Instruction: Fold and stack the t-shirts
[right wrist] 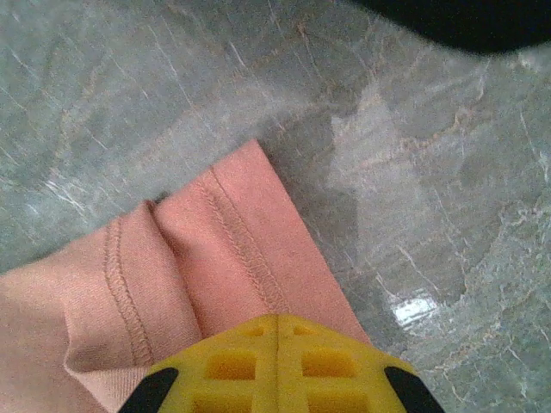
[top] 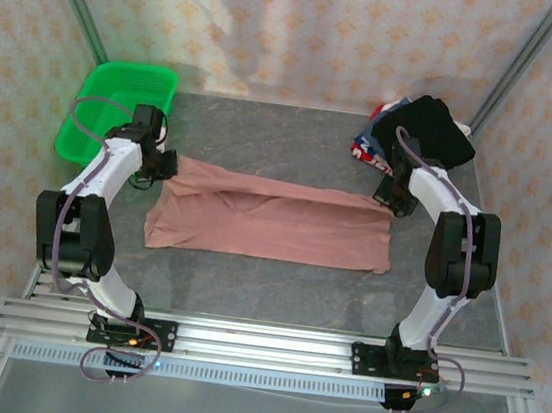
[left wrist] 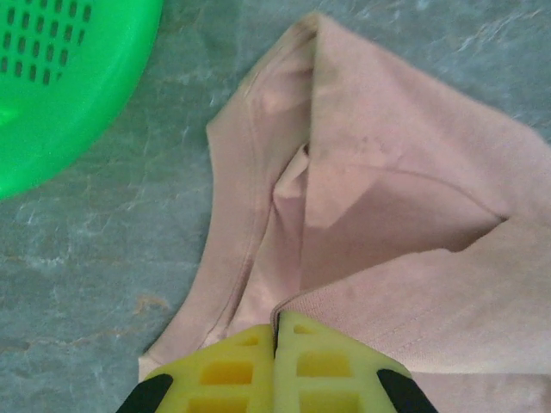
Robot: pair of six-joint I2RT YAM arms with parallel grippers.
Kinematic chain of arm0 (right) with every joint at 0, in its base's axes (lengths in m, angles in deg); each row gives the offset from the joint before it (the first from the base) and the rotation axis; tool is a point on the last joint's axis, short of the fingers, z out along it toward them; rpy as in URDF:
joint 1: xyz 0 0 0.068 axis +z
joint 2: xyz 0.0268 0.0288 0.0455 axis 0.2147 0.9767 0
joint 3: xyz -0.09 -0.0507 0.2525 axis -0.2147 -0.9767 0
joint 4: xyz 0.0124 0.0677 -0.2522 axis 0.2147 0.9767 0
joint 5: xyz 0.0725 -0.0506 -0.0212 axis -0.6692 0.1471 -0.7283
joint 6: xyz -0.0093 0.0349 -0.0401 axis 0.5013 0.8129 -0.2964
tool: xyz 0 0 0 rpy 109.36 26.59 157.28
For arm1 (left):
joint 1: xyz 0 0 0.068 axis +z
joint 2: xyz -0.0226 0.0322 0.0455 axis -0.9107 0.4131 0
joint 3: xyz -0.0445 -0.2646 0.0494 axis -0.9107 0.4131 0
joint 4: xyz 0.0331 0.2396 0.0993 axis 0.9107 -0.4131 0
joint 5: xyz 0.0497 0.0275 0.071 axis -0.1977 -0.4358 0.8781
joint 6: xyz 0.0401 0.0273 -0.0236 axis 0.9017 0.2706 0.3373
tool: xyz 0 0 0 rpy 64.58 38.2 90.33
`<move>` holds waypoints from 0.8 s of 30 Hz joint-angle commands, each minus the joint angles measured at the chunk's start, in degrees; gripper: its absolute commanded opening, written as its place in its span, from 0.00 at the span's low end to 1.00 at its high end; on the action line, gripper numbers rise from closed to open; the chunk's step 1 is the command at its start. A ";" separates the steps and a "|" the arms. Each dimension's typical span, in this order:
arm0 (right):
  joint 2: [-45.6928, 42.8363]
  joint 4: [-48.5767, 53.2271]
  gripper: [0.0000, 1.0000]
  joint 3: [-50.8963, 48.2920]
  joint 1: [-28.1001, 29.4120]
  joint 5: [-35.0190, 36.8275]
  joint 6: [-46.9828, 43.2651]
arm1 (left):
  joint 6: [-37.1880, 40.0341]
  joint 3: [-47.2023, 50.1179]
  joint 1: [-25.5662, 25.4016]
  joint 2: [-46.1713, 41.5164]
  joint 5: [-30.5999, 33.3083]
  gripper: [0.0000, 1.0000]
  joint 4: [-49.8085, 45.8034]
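A dusty-pink t-shirt (top: 273, 226) lies stretched left to right across the grey table, folded lengthwise into a long band. My left gripper (top: 160, 167) is at its left end. In the left wrist view the yellow fingers (left wrist: 277, 331) are shut, with a ribbed edge of the pink t-shirt (left wrist: 387, 172) pinched in the seam between them. My right gripper (top: 395, 201) is at the far right corner of the band. Its fingers (right wrist: 277, 323) are shut over the stitched hem of the pink t-shirt (right wrist: 198, 258). A black t-shirt (top: 431, 130) tops a pile of printed t-shirts (top: 369, 142) at the back right.
A green mesh basket (top: 117, 106) stands at the back left, close to the left arm; its rim (left wrist: 60, 77) is near the shirt's end. The black t-shirt's edge (right wrist: 456, 17) lies just beyond the right gripper. Bare table (top: 266, 286) runs along the near side.
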State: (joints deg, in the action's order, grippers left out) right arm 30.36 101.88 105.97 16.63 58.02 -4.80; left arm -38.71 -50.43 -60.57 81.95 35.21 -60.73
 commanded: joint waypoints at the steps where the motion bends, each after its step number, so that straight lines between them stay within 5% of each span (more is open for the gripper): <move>1: -3.34 -1.81 0.00 -3.21 0.43 2.26 1.80 | -2.16 2.62 0.50 -3.07 3.91 0.00 0.83; 24: -4.37 -5.12 0.00 -13.73 1.57 3.52 5.38 | -6.37 10.96 0.50 1.31 10.73 0.00 1.92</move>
State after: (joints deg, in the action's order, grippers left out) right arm 27.71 96.54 93.25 18.01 58.52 -0.51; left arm -43.85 -40.05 -60.57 81.58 42.00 -58.68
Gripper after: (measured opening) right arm 0.046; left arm 0.039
